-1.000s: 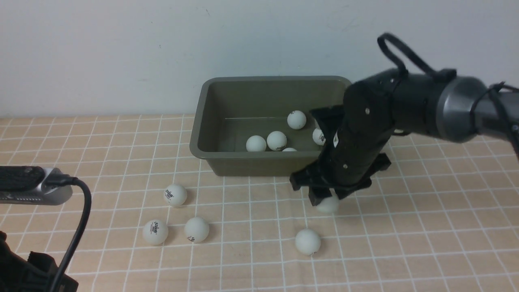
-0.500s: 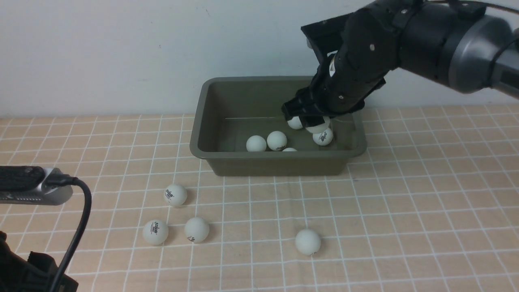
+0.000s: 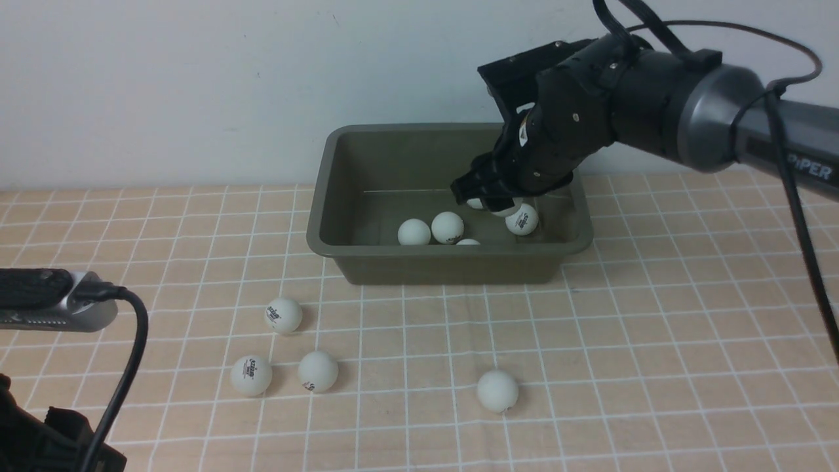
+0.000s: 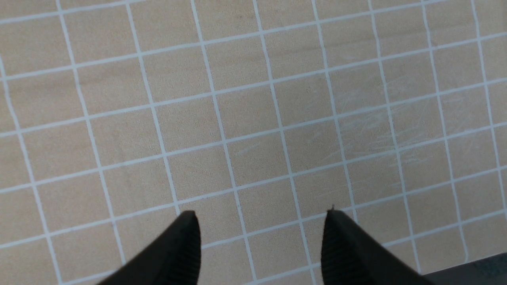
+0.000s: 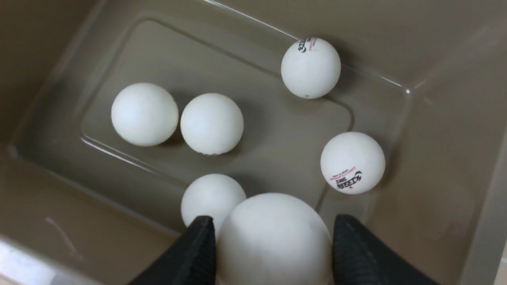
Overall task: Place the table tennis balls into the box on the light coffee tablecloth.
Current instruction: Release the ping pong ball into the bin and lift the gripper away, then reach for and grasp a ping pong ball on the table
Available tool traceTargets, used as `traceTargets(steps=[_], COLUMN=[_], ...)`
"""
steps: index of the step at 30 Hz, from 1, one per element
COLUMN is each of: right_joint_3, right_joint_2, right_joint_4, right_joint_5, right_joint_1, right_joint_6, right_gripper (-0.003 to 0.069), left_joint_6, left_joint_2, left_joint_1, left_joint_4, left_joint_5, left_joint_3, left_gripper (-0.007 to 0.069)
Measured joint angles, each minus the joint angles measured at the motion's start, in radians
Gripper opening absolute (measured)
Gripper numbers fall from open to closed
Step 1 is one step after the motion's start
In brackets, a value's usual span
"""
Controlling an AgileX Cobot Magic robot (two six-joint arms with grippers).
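R pincer [image 5: 273,217] is seen clenched on one ball [image 5: 273,245] over the box [image 3: 319,216], upper centre of front view; L pincer [image 4: 260,213] is seen released over tablecloth [image 4: 119,118]

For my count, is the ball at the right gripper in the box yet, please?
Not yet: the held ball sits clamped in the right gripper, above the box floor.

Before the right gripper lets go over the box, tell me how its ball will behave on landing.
The held ball is a smooth sphere, so it will probably bounce and roll once the right gripper opens. Being small and likely light, it may nudge the five balls beneath it. The box has sloping walls that should keep it in.
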Motion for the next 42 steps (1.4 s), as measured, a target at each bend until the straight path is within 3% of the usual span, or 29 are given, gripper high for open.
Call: traceTargets(steps=[6,11,19,26,32,42], right_joint_3=[-0.001,-0.022,-0.215,-0.234,-0.141,0.197], right_joint_2=[0.03,0.03,0.007,-0.028,-0.042,-0.126], right_joint_4=[0.001,0.0,0.046,0.177,0.288,0.224], right_joint_5=[0.0,0.011,0.314,0.438,0.439,0.376], right_joint_1=[-0.003,-0.003,-0.003,-0.003,0.026,0.179], right_joint_6=[0.0,0.0,-0.052,-0.124,-0.186,-0.159], right_gripper=[0.0454,0.0473,0.0476,0.0476,0.0474,0.0431], left_joint_6=[0.0,0.0,0.0,0.0,0.0,0.0], left_joint_2=[0.0,0.0,0.0,0.0,0.0,0.0], left_joint_1=[0.0,0.0,0.0,0.0,0.0,0.0], left_joint_4=[0.0,0.0,0.0,0.0,0.0,0.0], left_joint_5=[0.0,0.0,0.0,0.0,0.0,0.004], left_joint_3=[0.0,0.0,0.0,0.0,0.0,0.0], left_gripper=[0.0343,0.0343,0.0343,0.0343,0.0343,0.0343])
